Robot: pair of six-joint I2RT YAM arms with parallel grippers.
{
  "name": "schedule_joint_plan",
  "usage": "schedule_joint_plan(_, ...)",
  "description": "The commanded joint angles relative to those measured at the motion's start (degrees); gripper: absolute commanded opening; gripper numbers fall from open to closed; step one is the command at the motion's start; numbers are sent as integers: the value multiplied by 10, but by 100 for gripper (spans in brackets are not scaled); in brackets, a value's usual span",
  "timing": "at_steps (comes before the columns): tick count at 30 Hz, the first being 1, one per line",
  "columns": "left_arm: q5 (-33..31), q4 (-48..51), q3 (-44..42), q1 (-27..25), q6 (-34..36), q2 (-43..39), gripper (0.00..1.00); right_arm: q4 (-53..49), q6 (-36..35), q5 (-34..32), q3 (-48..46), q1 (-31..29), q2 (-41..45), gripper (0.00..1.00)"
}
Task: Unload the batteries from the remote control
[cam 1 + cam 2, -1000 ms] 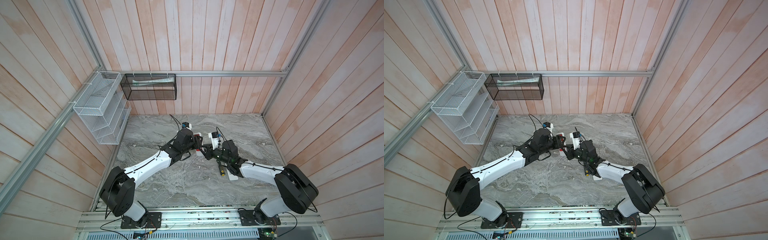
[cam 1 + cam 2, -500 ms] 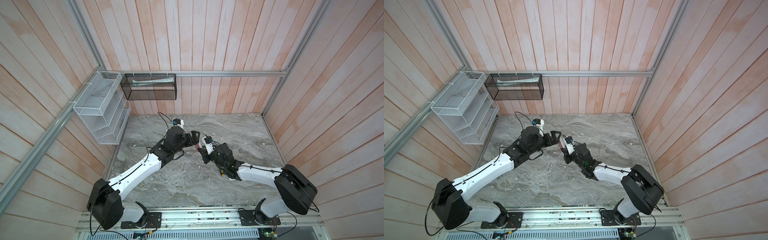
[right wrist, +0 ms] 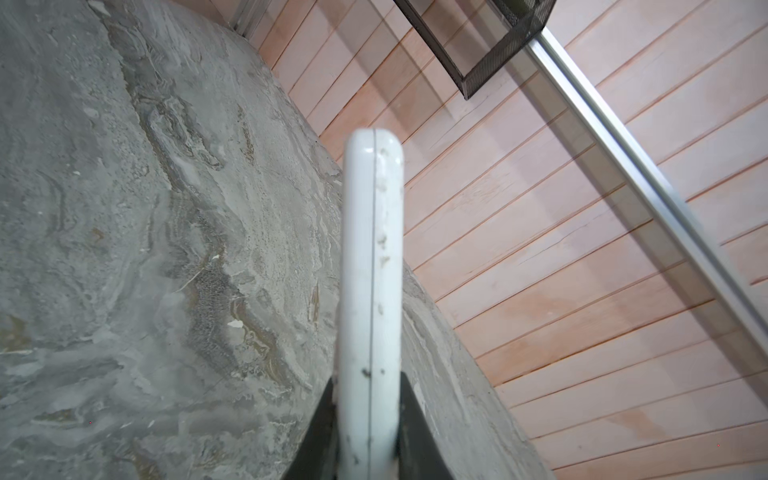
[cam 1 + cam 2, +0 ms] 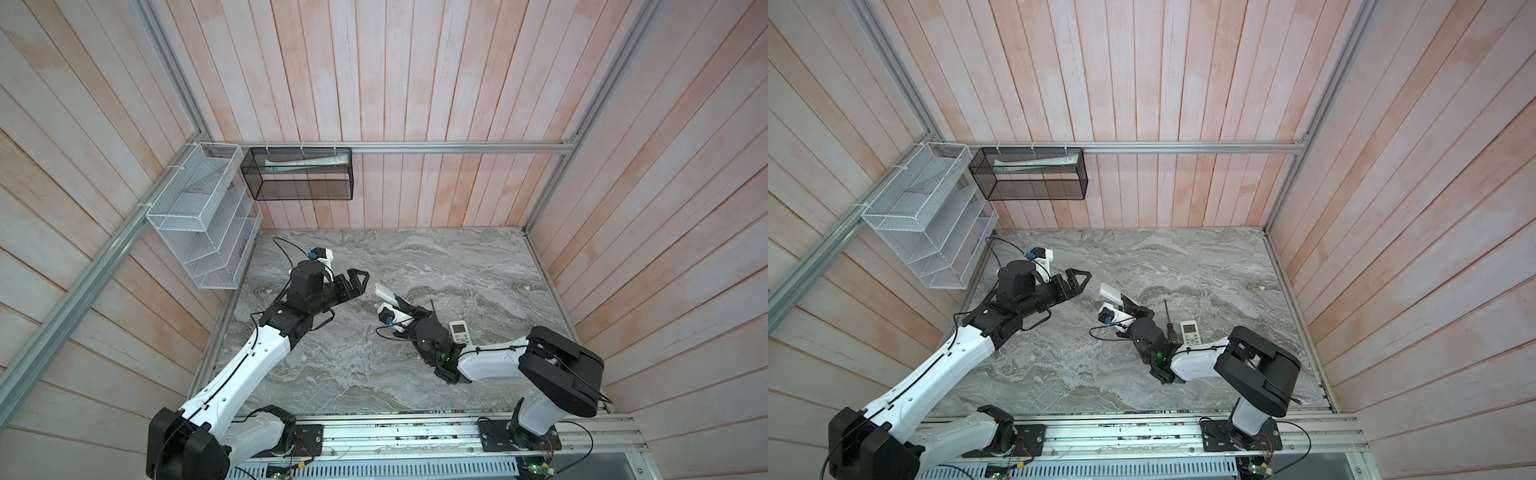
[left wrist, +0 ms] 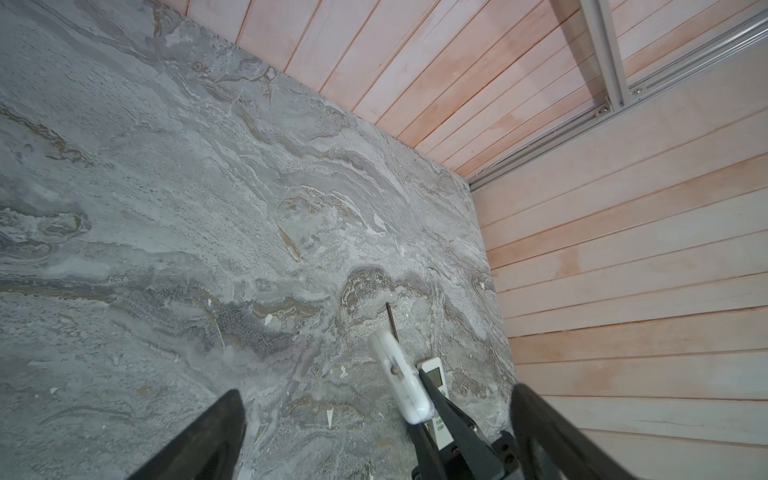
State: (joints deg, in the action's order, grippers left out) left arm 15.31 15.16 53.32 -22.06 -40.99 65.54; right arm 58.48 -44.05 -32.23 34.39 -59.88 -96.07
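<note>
Right wrist view: the right gripper (image 3: 369, 392) pinches a slim white plastic remote control (image 3: 370, 257), rounded and scuffed, edge-on over the veined grey marble table (image 3: 124, 249); its batteries are hidden. In a top view the left gripper (image 4: 364, 283) gapes empty near the remote's tip

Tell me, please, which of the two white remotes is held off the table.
The plain white remote, gripped between the fingers of the right gripper; the remote with the display lies flat on the table beside the screwdriver.

White slim plastic remote (image 3: 370, 249): near end cut off by picture edge, flanks hidden in right gripper (image 3: 368, 380). Black-handled screwdriver (image 5: 391, 320): only thin shaft shows past remote. Small white display remote (image 5: 432, 372): partly behind gripper.
</note>
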Motion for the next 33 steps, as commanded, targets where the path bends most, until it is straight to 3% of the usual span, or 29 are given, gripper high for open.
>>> schedule_joint_plan(1, 89, 2, -6, 22, 5, 1, 100, 136, -148, -81, 4, -26, -38, 0)
schedule_joint_plan(5, 142, -15, -17, 33, -5, 15, 100, 241, -259, -107, 10, -46, -84, 0)
schedule_joint_plan(10, 175, -18, -25, 34, -12, 39, 97, 314, -329, -115, 14, -57, -111, 0)
schedule_joint_plan(16, 193, -41, -48, 35, -28, 43, 95, 324, -349, -118, 17, -63, -105, 0)
schedule_joint_plan(23, 272, -200, -108, 35, -118, 41, 91, 331, -365, -117, 26, -64, -110, 0)
schedule_joint_plan(33, 297, -259, -102, 35, -153, 61, 73, 344, -384, -113, 32, -68, -113, 0)
